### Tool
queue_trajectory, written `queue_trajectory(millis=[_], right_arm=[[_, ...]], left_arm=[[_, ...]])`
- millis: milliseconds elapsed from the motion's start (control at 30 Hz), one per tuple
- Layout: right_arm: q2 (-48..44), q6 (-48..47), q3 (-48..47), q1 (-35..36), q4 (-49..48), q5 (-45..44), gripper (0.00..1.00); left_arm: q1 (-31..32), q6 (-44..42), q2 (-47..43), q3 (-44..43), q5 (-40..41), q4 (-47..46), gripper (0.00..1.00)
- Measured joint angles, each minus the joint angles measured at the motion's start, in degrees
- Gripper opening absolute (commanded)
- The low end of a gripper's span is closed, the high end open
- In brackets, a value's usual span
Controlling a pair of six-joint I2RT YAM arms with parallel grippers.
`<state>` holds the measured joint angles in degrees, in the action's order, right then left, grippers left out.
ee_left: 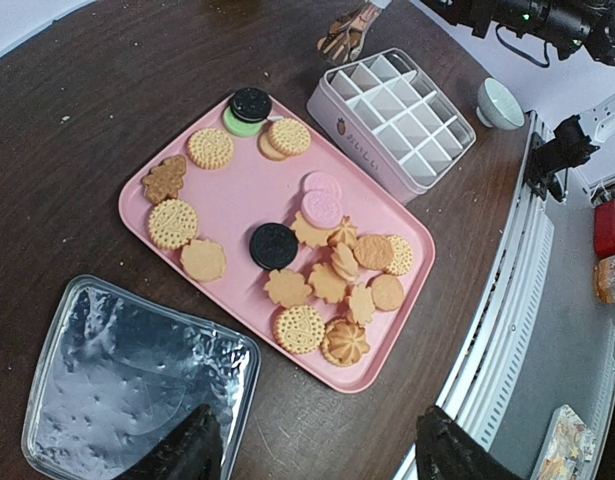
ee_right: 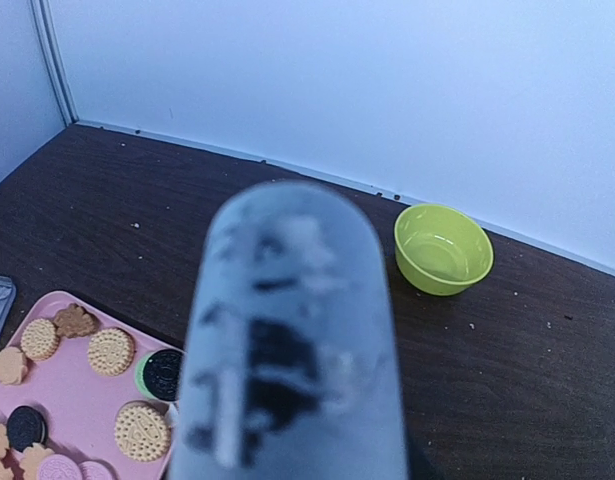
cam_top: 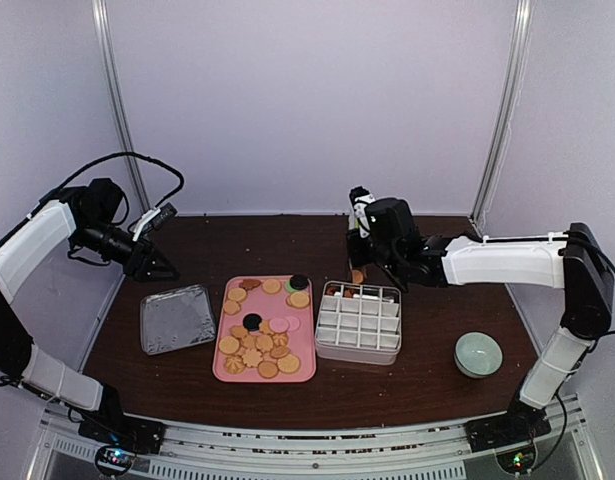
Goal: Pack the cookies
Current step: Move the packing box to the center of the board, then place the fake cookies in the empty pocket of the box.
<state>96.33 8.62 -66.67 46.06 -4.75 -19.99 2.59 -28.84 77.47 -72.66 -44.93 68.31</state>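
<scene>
Many cookies (cam_top: 259, 345) lie on a pink tray (cam_top: 262, 306), also seen in the left wrist view as cookies (ee_left: 327, 275) on the pink tray (ee_left: 242, 195). A white compartment box (cam_top: 359, 322) stands right of it, with a few cookies in its far row. My right gripper (cam_top: 368, 243) is shut on metal tongs (ee_right: 292, 340) that hang at the middle of the box's far edge. Their tips pinch a tan cookie (cam_top: 358, 275). The tongs fill the right wrist view and hide the fingers. My left gripper (ee_left: 317, 460) is open and holds nothing, high at the far left.
A foil tray (cam_top: 177, 318) lies left of the pink tray. A pale green bowl (cam_top: 478, 354) sits at the near right. A yellow-green bowl (ee_right: 442, 248) stands toward the back wall. Crumbs dot the dark table.
</scene>
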Motion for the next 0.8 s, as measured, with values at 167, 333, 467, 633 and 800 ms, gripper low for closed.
queue_trajectory(millis=[167,333,467,633,800], right_arm=[[0.07,0.63,-1.73,1.07,0.79,0.96,0.26],[-0.07,-0.2,-5.25,1.22,2.43,0.35,0.28],[-2.75,-0.94,-5.7,1.2,4.13,0.04,0.28],[-8.0,-0.24,-3.87,1.2,4.96,-0.04,0.29],[-11.87,1.92,1.53,1.22,5.03,-0.33,0.29]], left_arm=[[0.02,0.0,0.0,0.0,-0.02,0.0,0.68],[0.02,-0.02,0.0,0.0,-0.17,0.0,0.69],[0.02,-0.02,0.0,0.0,-0.28,0.0,0.69],[0.02,-0.02,0.0,0.0,-0.31,0.0,0.69],[0.02,-0.02,0.0,0.0,-0.33,0.0,0.69]])
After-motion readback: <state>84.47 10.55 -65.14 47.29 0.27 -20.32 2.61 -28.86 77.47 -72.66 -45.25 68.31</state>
